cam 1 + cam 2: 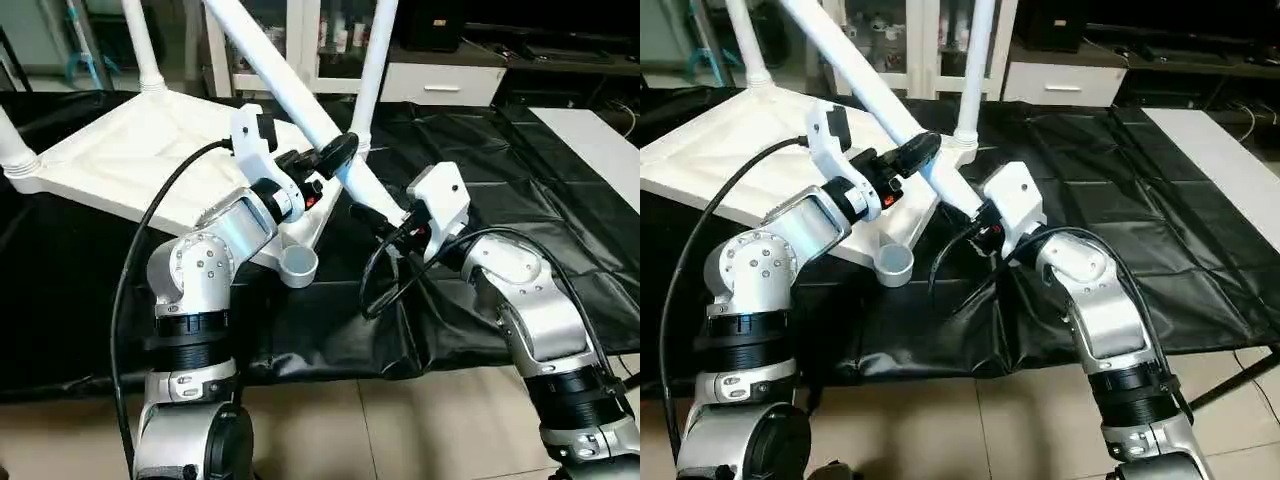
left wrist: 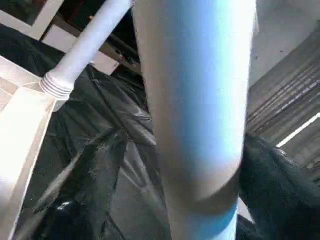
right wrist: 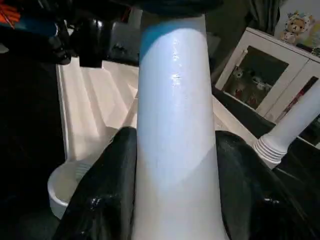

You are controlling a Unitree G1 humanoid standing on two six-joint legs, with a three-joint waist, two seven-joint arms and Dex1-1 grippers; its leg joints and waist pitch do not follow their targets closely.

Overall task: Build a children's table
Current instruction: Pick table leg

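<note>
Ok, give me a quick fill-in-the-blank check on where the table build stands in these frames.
1. The table top lies upside down on the ____ worktable cover.
2. The right gripper is shut on the loose ____, which slants up across the top.
3. The corner socket nearest the robot is still ____.
4. The left gripper sits at the same leg, ____ up it than the right gripper.

Missing words: black; leg; empty; higher
</note>
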